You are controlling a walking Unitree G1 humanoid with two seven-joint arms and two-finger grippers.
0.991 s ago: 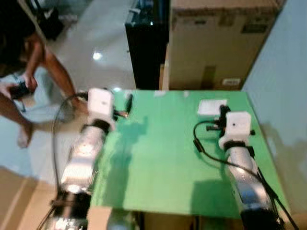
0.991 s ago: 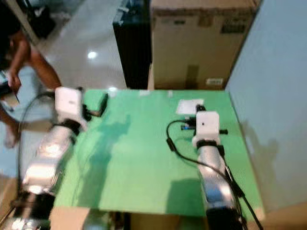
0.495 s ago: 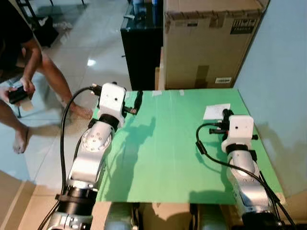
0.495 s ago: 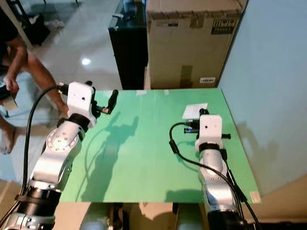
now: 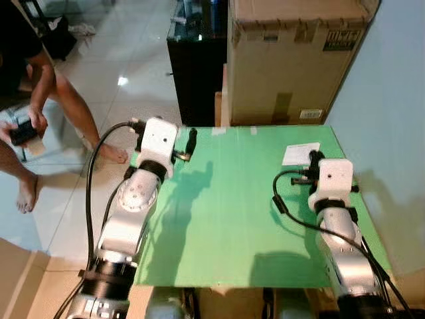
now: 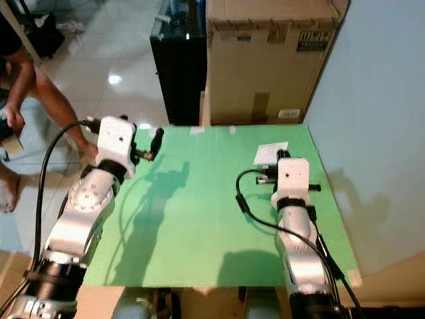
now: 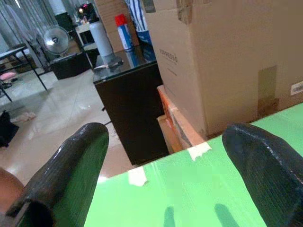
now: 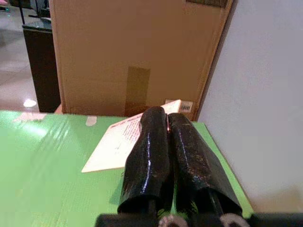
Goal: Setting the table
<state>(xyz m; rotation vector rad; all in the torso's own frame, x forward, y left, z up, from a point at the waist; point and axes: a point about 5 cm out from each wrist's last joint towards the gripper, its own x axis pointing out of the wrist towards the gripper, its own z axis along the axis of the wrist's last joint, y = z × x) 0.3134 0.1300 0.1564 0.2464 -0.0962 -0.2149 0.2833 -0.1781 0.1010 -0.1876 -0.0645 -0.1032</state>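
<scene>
The green table (image 5: 226,219) lies straight ahead, running from 6 o'clock toward 12, with both silver arms reaching over it.

At about 2 o'clock the right gripper (image 8: 166,124) hovers low over the far right part of the table. Its two black fingers (image 8: 147,161) are pressed together with nothing between them. Just past the tips, toward 1 o'clock, a white paper card (image 5: 300,154) lies flat on the green top near the far right corner, partly hidden by the fingers in the right wrist view.

At about 10 o'clock the left gripper (image 7: 163,161) hangs over the table's far left edge. Its fingers (image 7: 71,165) are spread wide apart and hold nothing. Strips of pale tape (image 7: 199,150) sit on the far edge of the table ahead of it.

Beyond the table at 12 o'clock stands a black cabinet (image 5: 196,60) with bottles on its top, and beside it toward 1 o'clock a large cardboard box (image 5: 292,60). A pale wall (image 5: 392,100) rises at 2 o'clock.

Far off at 10 o'clock, on the glossy tiled floor (image 5: 126,60), a seated person (image 5: 40,100) holds a dark object in one hand (image 5: 26,126).
</scene>
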